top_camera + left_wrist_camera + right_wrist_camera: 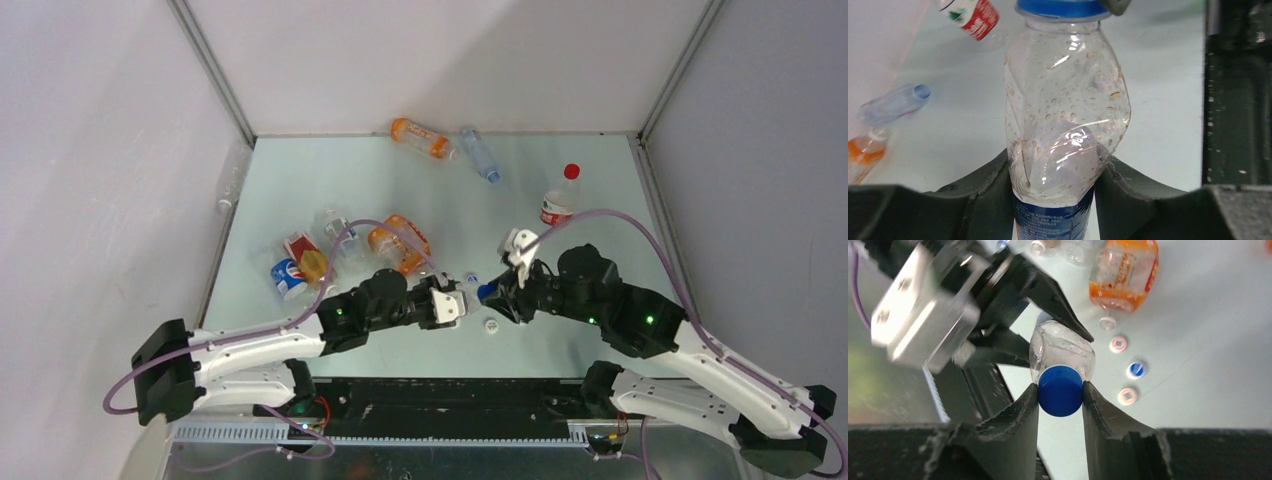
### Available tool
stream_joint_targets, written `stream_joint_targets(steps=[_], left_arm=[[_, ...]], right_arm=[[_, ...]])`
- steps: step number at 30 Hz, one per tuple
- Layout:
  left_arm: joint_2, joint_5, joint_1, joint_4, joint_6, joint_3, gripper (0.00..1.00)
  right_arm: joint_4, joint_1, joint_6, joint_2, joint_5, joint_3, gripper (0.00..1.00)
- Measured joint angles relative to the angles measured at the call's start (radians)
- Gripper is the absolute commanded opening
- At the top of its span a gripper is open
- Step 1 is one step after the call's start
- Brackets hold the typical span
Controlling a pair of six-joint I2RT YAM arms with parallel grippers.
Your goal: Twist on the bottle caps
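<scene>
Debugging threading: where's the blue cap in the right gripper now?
Right wrist view: the blue cap is pinched in the right gripper, on the mouth of the clear bottle held by the left gripper, over the near middle of the table.

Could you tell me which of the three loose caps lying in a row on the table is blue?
The middle cap of the row in the right wrist view is blue; the upper cap and the lower cap are whitish.
</scene>
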Motion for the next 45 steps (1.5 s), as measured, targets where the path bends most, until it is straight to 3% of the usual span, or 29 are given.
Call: stream_joint_targets(steps=[2,3,5,7,9,15,17,22,29,35,39,41,42,44,45], left_arm=[[0.0,-0.099,-0.024,0.057,0.0,-0.031,0.31],[0.001,-0.146,-0.037,0.086,0.0,-0.048,0.31],[0.004,-0.235,-0.06,0.147,-0.003,-0.082,0.31],[0.008,-0.287,-0.072,0.196,-0.016,-0.106,0.31],[0.01,-0.321,-0.08,0.24,-0.035,-0.119,0.31],[0.009,-0.411,-0.085,0.385,-0.124,-0.13,0.31],[0.01,-0.421,-0.085,0.42,-0.162,-0.13,0.31],[0.032,-0.42,-0.085,0.471,-0.234,-0.13,0.32],[0.08,-0.409,-0.085,0.492,-0.282,-0.129,0.32],[0.087,-0.393,-0.085,0.501,-0.297,-0.11,0.32],[0.087,-0.386,-0.085,0.512,-0.299,-0.098,0.32],[0.087,-0.384,-0.085,0.517,-0.306,-0.097,0.34],[0.089,-0.385,-0.085,0.515,-0.312,-0.097,0.38],[0.091,-0.385,-0.085,0.51,-0.322,-0.097,0.46],[0.091,-0.385,-0.084,0.509,-0.33,-0.097,0.5]], right_arm=[[0.023,0.0,0.204,0.028,0.097,0.0,0.0],[0.025,0.001,0.23,0.032,0.109,0.0,0.0],[0.035,0.003,0.346,0.043,0.16,0.0,0.09],[0.05,0.004,0.422,0.051,0.199,0.0,0.4],[0.067,0.006,0.46,0.049,0.23,-0.002,0.54],[0.147,-0.005,0.453,-0.01,0.315,-0.018,0.88],[0.201,-0.012,0.399,-0.05,0.302,-0.047,0.91],[0.335,-0.021,0.304,-0.118,0.264,-0.133,0.88],[0.453,-0.029,0.278,-0.076,0.254,-0.14,0.78],[0.473,-0.029,0.292,-0.026,0.264,-0.142,0.73],[0.47,-0.032,0.312,-0.003,0.266,-0.145,0.63],[0.477,-0.032,0.325,0.007,0.261,-0.15,0.47],[0.48,-0.033,0.327,0.009,0.259,-0.152,0.25],[0.489,-0.034,0.333,0.011,0.24,-0.156,0.02],[0.489,-0.036,0.328,0.011,0.238,-0.158,0.0]])
